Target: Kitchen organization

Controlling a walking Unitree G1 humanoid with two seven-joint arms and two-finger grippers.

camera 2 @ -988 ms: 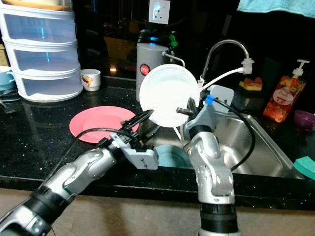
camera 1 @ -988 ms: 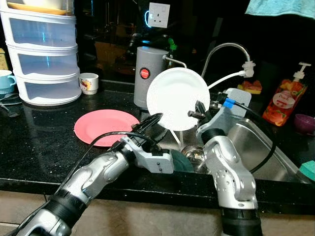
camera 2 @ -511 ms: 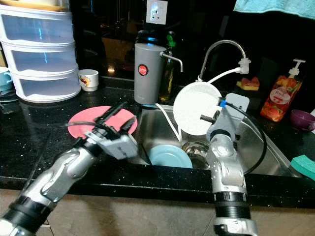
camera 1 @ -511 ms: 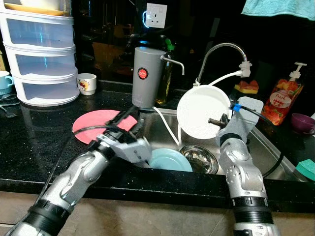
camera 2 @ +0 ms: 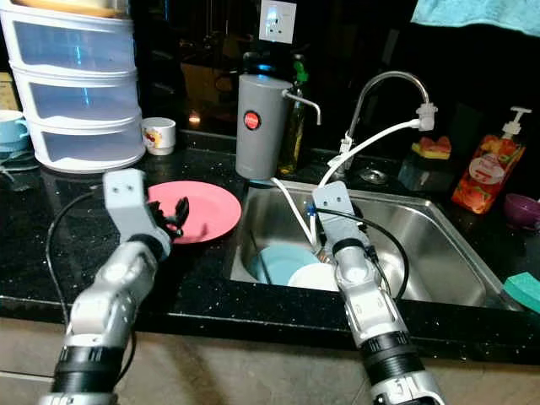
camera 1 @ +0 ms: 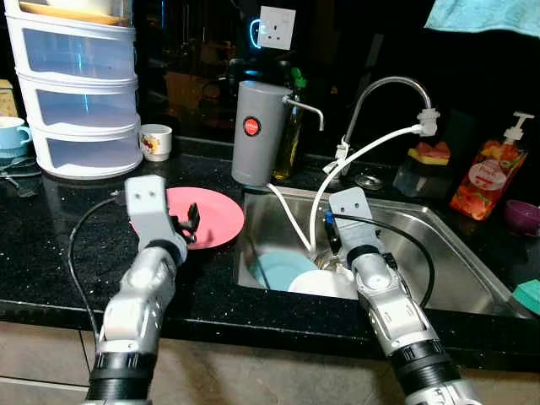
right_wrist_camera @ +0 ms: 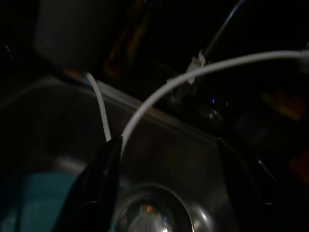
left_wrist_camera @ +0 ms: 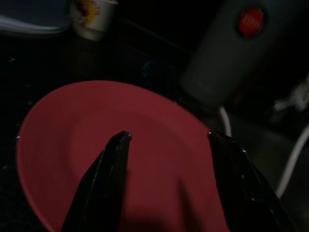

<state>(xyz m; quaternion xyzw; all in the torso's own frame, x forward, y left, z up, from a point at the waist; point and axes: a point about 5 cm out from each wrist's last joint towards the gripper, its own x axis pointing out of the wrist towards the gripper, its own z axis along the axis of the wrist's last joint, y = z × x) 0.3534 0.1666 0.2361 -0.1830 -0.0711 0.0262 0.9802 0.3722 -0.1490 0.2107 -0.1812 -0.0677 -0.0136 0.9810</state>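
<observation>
Two plates lie in the sink [camera 1: 439, 245], white plate [camera 1: 325, 283] beside blue plate [camera 1: 274, 268], under the right gripper [right_wrist_camera: 166, 145], spread empty. Left gripper [left_wrist_camera: 169, 140], wide open, hovers over the pink plate [camera 1: 215, 218] at the bench's sink edge, likely next.

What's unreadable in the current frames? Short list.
- White plate in the sink: the right arm covers part of it in the eye views; whether it rests on the blue plate is unclear.
- Right tool: the right wrist view is too dark to read the sink bottom.
- Soap bottle label: too small.
- Blue mug: cut by the left edge.
- Left tool hangs open over the pink plate; contact unclear.
</observation>
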